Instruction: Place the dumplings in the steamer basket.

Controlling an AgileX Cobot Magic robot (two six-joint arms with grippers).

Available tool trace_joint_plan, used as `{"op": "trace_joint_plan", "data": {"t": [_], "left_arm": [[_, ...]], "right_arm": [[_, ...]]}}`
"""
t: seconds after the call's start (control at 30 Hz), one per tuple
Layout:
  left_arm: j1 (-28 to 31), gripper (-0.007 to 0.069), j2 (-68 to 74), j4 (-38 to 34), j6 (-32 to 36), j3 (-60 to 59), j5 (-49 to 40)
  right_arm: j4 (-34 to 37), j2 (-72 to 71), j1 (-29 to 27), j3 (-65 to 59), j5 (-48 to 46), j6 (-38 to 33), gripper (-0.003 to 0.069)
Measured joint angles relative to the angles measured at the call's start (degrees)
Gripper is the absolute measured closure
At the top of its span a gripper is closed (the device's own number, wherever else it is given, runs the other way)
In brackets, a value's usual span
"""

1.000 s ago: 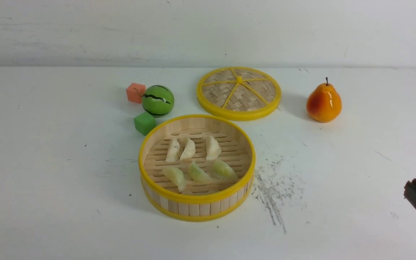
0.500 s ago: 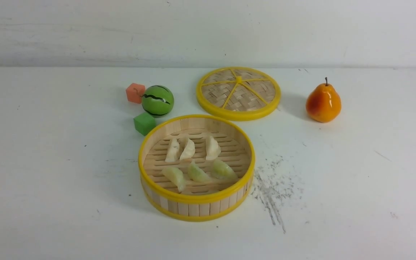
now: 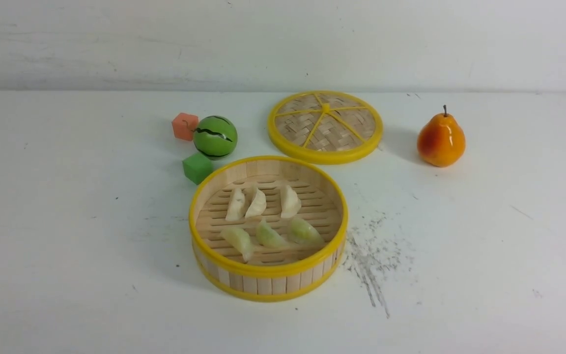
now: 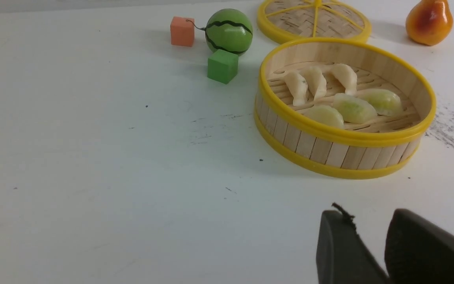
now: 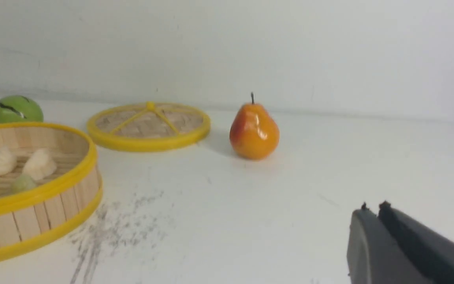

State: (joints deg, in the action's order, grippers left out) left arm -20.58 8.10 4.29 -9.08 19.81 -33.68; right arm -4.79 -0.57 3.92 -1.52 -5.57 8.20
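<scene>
Left tool (image 4: 369,236) black, blunt, parted — slatted bamboo steamer basket (image 3: 268,282).

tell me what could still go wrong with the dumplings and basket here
Little seems at stake: all six dumplings lie inside the steamer basket. The left gripper hangs low near the basket's wall, so a careless sweep might nudge it. The lid lies apart on the table, leaving the basket uncovered.

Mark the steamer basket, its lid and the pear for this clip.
steamer basket (image 3: 268,268), front view, near yellow rim.
lid (image 3: 325,127), front view, woven centre.
pear (image 3: 441,140), front view, middle of the body.
</scene>
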Motion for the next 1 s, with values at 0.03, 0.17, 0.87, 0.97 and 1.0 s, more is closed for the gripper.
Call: {"op": "trace_joint_plan", "data": {"t": [0.03,0.17,0.87,0.97,1.0], "left_arm": [[0.0,0.0446,0.0,0.0,0.0,0.0,0.0],[0.0,0.0445,0.0,0.0,0.0,0.0,0.0],[0.0,0.0424,0.0,-0.1,0.0,0.0,0.0],[0.0,0.0421,0.0,-0.1,0.0,0.0,0.0],[0.0,0.0421,0.0,-0.1,0.0,0.0,0.0]], "right_arm": [[0.8,0.0,0.0,0.0,-1.9,0.0,0.062],[3.4,0.0,0.0,0.0,-11.9,0.0,0.0615],[4.4,0.0,0.0,0.5,-16.1,0.1,0.0581],[4.4,0.0,0.0,0.5,-16.1,0.1,0.0575],[4.4,0.0,0.0,0.5,-16.1,0.1,0.0575]]}}
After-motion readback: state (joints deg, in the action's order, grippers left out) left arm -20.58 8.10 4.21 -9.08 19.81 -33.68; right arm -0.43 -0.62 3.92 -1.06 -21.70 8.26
